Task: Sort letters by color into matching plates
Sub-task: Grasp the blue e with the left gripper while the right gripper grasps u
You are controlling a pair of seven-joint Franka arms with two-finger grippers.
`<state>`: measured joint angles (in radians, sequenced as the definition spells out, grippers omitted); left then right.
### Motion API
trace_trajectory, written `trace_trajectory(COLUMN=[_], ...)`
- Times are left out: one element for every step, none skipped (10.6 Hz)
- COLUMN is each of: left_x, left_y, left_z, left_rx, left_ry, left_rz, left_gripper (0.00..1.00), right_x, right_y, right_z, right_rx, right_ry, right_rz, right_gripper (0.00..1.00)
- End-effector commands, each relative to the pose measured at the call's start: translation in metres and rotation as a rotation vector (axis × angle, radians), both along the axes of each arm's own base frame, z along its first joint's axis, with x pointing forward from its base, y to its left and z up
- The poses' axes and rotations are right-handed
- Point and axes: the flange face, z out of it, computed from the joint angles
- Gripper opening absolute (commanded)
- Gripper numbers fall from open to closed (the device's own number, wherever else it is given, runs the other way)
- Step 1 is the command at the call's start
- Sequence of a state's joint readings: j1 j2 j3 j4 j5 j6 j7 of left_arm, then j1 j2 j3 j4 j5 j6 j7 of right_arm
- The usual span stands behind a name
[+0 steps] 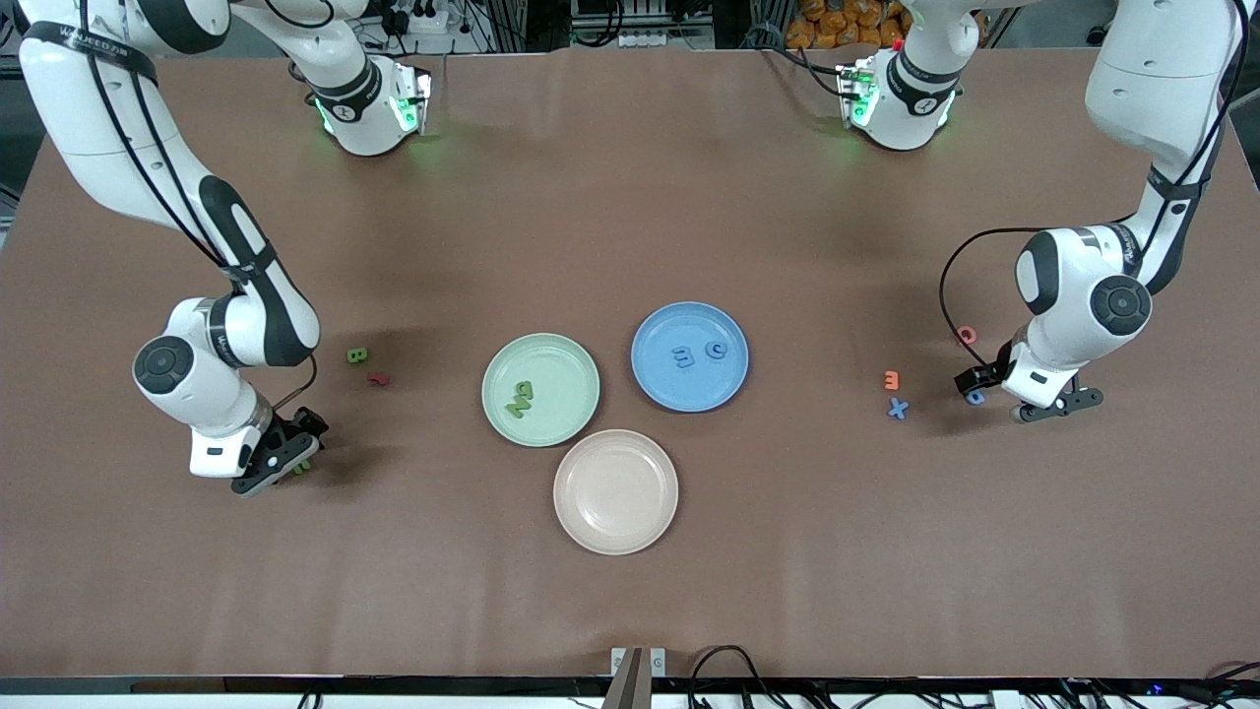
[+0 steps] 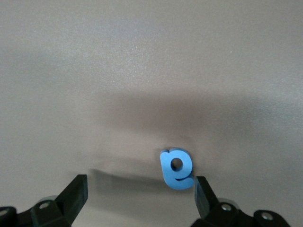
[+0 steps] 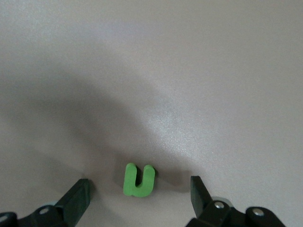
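Nearest the front camera sits the beige-pink plate (image 1: pixel 615 490), holding nothing. Just above it in that view are the mint green plate (image 1: pixel 540 389), carrying two green letters (image 1: pixel 520 398), and the blue plate (image 1: pixel 689 355), with two blue letters (image 1: pixel 698 353) in it.

Toward the right arm's end of the table, the right gripper (image 1: pixel 285 463) is low over a green letter U (image 3: pixel 138 180), its jaws spread wide with the piece sitting between them, roughly centred and untouched. A green letter B (image 1: pixel 357 354) and a dark red letter (image 1: pixel 378 378) lie on the table farther from the camera.

Toward the left arm's end, the left gripper (image 1: pixel 1024 399) is down over a blue letter a (image 2: pixel 176 169), jaws also wide apart. Here the piece sits off-centre, just beside one fingertip (image 2: pixel 202 191) and well apart from the other. Nearby lie an orange letter (image 1: pixel 891 379), a blue letter X (image 1: pixel 897 408) and a pink letter (image 1: pixel 967 335).

Both arms look set to close for a pick. The riskier grasp is probably the left one (the a sits hard against one side): closing could shove or tip it rather than pinch it squarely, and so small a piece might squirt free. The U's rounded base could likewise let it twist as the pads meet it.
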<state>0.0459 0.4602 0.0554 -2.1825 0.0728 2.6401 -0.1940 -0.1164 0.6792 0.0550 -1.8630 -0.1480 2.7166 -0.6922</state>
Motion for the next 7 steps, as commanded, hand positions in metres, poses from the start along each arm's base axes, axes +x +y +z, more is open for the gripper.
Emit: trace_trajectory(left_x=[0.001, 0.001, 0.003, 0.006, 0.007, 0.011, 0.013], left_y=[-0.003, -0.004, -0.004, -0.005, -0.006, -0.006, -0.007], left_z=[0.000, 0.002, 0.003, 0.004, 0.004, 0.003, 0.003], left_rx=[-0.017, -0.018, -0.018, -0.018, -0.018, -0.018, -0.018], left_ry=[-0.020, -0.022, -0.025, -0.032, -0.032, -0.035, -0.038], left_rz=[0.022, 0.020, 0.019, 0.018, 0.015, 0.015, 0.013], left_gripper=[1.00, 1.00, 1.00, 1.00, 1.00, 1.00, 1.00], right_x=[0.007, 0.008, 0.008, 0.009, 0.009, 0.009, 0.011], right_y=[0.000, 0.000, -0.001, -0.001, -0.001, -0.003, -0.003], right_z=[-0.008, -0.008, -0.010, -0.010, -0.010, -0.010, -0.008], right_rx=[0.007, 0.007, 0.008, 0.010, 0.010, 0.013, 0.016], right_ry=[-0.022, -0.024, -0.028, -0.033, -0.033, -0.035, -0.040], right_rz=[0.002, 0.002, 0.001, -0.001, -0.002, -0.015, -0.037], right_gripper=[0.85, 0.74, 0.71, 0.65, 0.65, 0.64, 0.64])
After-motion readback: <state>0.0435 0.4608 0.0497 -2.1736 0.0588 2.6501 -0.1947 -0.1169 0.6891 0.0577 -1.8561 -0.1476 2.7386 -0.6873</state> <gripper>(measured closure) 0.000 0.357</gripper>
